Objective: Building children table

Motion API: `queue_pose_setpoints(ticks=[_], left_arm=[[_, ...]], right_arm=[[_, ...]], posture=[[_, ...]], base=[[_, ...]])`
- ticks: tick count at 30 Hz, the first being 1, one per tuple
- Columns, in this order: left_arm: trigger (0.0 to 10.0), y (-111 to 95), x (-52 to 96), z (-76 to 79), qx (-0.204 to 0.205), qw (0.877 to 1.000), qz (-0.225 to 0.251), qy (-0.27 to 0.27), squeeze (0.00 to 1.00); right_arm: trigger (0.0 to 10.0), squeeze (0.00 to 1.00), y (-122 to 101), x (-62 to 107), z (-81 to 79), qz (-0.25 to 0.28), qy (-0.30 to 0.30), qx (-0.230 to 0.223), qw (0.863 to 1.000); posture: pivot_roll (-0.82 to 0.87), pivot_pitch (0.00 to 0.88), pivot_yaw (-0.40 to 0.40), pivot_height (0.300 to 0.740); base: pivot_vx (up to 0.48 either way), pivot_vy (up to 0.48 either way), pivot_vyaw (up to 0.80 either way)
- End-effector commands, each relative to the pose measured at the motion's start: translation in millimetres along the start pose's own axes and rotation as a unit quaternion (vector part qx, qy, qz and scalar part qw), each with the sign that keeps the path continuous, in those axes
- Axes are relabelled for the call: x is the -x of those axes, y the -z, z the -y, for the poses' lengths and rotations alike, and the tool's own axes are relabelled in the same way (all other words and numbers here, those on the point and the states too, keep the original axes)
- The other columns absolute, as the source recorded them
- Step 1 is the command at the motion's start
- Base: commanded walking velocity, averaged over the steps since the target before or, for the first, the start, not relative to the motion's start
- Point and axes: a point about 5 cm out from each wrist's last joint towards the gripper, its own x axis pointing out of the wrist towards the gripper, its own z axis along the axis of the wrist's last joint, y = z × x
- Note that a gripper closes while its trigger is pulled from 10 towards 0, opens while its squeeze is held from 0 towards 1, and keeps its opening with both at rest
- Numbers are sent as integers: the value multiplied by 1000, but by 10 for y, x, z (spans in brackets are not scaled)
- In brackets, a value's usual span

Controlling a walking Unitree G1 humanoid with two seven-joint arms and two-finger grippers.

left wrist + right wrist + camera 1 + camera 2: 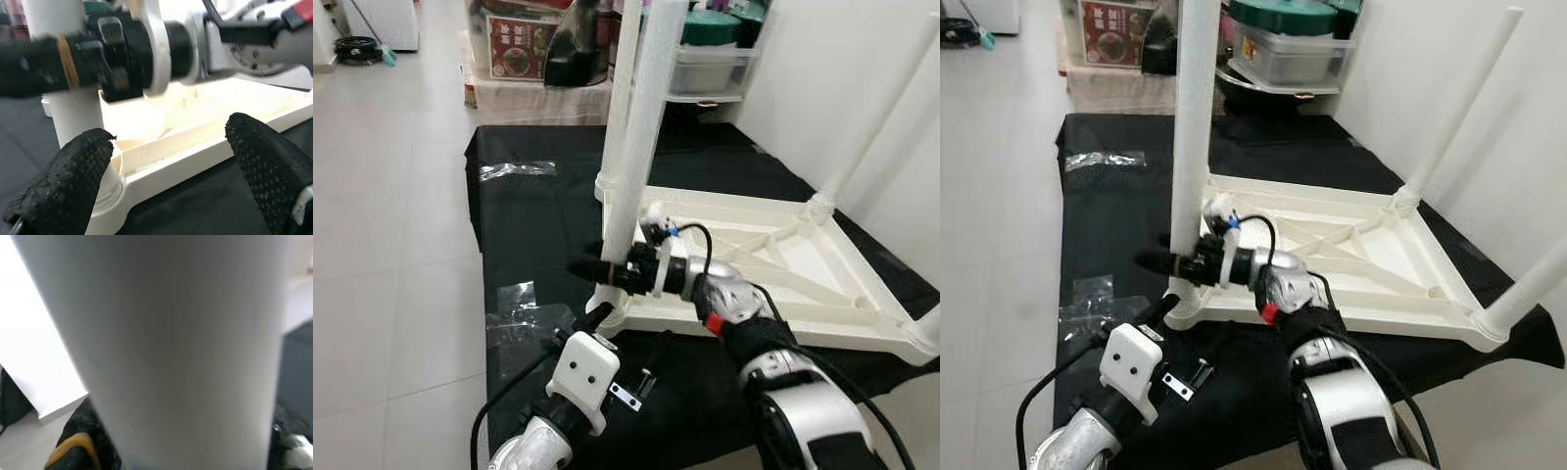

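White plastic table leg (628, 166) stands in the near corner socket of the upturned tabletop (822, 259) on the black mat (524, 211).
Your right gripper (607, 268) is clamped around the leg low down; the left gripper (166, 181) hangs spread beside the corner. Expect a light, stiff, slick tube, so grip near the socket.

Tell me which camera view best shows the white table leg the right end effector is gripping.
The right eye view: the leg rises upright from the upturned tabletop's corner, right end effector clamped low on it. The left eye view matches. The right wrist view gives a blurred close-up; the left wrist view, only its base.
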Motion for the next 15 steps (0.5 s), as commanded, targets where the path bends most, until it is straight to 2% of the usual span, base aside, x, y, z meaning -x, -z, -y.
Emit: queue_pose_setpoints(ticks=[1, 2, 3, 4, 5, 7, 9, 10, 11, 12, 13, 14, 15], left_arm=[[10000, -3, 15, 15, -1, 1000, 1, 1, 0], [10000, -3, 15, 15, -1, 1000, 1, 1, 0], [10000, -1, 17, 17, 0, 1000, 1, 1, 0], [10000, -1, 17, 17, 0, 1000, 1, 1, 0], [10000, 1, 17, 15, 1, 1000, 1, -1, 0], [10000, 3, 17, 12, 2, 1000, 0, -2, 0], [10000, 5, 16, 6, 3, 1000, 0, -4, 0], [10000, 8, 17, 2, 4, 1000, 0, -5, 0], [10000, 8, 17, 2, 4, 1000, 0, -5, 0], [10000, 10, 17, -1, 4, 1000, 0, -7, 0], [10000, 11, 17, -2, 4, 1000, 0, -7, 0], [10000, 12, 18, -6, 4, 1000, -1, -8, 0], [10000, 12, 18, -6, 4, 1000, -1, -8, 0]], right_arm=[[10000, 0, -50, -70, 3, 12, 7, 8, 1000], [10000, 0, -50, -70, 3, 12, 7, 8, 1000], [7294, 0, -69, -103, 1, 16, 9, 6, 1000], [7294, 0, -69, -103, 1, 16, 9, 6, 1000], [0, 0, -69, -116, -3, 18, 8, 1, 1000], [0, 0, -55, -119, -12, 19, 4, 0, 1000], [0, 0, -22, -112, 8, 9, 27, 6, 1000], [0, 0, 28, -91, 76, -5, 92, 15, 996], [0, 0, 28, -91, 76, -5, 92, 15, 996], [0, 0, 78, -51, 149, -17, 162, 22, 986], [0, 0, 109, -19, 198, -24, 208, 25, 978], [0, 0, 165, 61, 291, -42, 300, 23, 953], [0, 0, 165, 61, 291, -42, 300, 23, 953]], posture=[[111, 38, -152, 740], [111, 38, -152, 740], [111, 40, -149, 740], [111, 40, -149, 740], [112, 41, -153, 740], [111, 40, -153, 740], [110, 41, -152, 740], [107, 41, -151, 740], [107, 41, -151, 740], [107, 41, -151, 740], [107, 41, -151, 740], [105, 38, -151, 740], [105, 38, -151, 740]], base=[[0, 0, 0], [0, 0, 0], [0, 0, 0], [0, 0, 0], [0, 0, 0], [0, 0, 0], [0, 0, 0], [0, 0, 0], [0, 0, 0], [0, 0, 0], [0, 0, 0], [0, 0, 0], [0, 0, 0]])
